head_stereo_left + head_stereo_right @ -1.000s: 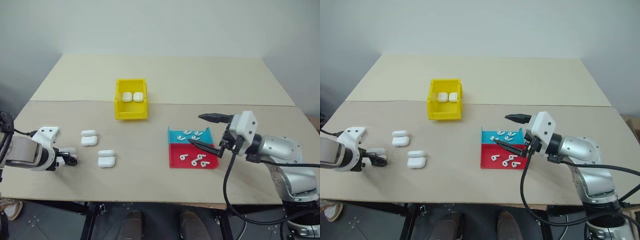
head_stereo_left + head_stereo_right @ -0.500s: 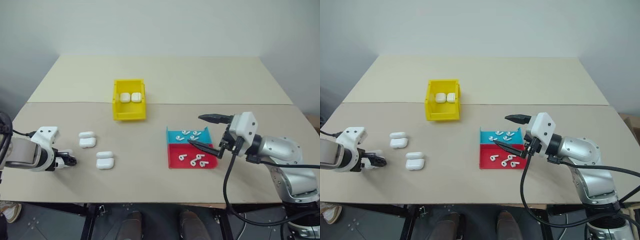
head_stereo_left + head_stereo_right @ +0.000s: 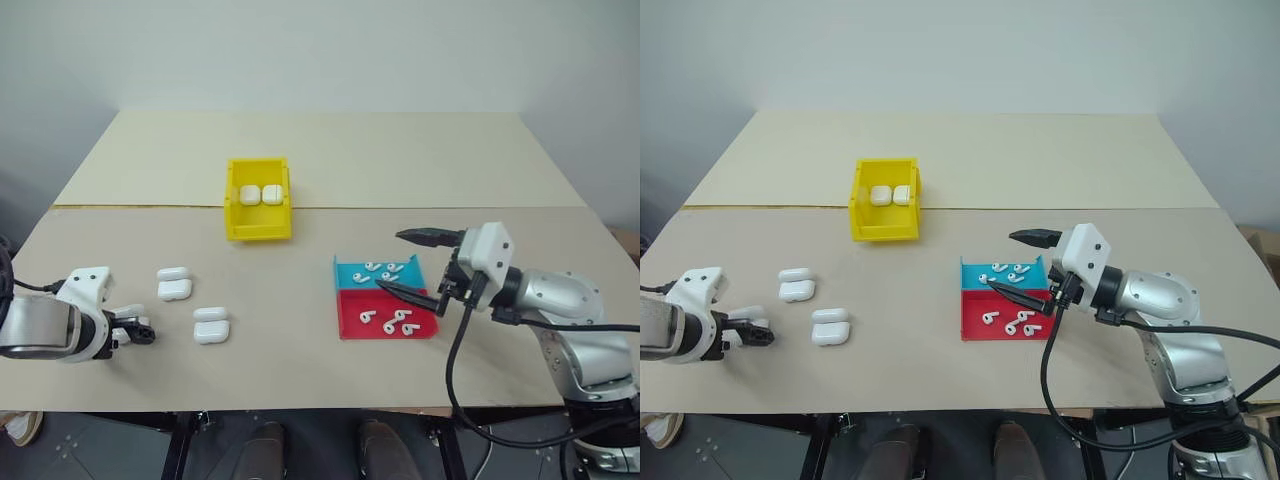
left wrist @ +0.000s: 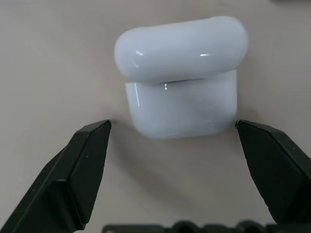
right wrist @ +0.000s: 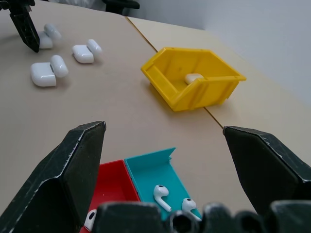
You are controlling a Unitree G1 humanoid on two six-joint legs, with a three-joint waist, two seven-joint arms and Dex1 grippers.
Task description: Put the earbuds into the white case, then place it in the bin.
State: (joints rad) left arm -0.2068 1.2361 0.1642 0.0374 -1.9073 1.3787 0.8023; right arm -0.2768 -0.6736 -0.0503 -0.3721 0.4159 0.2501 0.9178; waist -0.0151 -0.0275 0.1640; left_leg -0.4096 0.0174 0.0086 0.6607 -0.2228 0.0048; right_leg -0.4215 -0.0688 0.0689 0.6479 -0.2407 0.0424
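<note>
Left eye view: blue-and-red tray (image 3: 385,310) holds earbuds (image 3: 388,320) beside right pincer (image 3: 412,262).

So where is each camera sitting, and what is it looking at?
Left eye and right eye views: on the head, looking down over the table; both arms show, left gripper and right gripper open.
Left wrist view: on the left wrist, looking down between its fingers at an open white case.
Right wrist view: on the right wrist, looking level across the tray toward the yellow bin; its fingers show.
Shared: head and right wrist views both show the bin, tray and earbuds.
</note>
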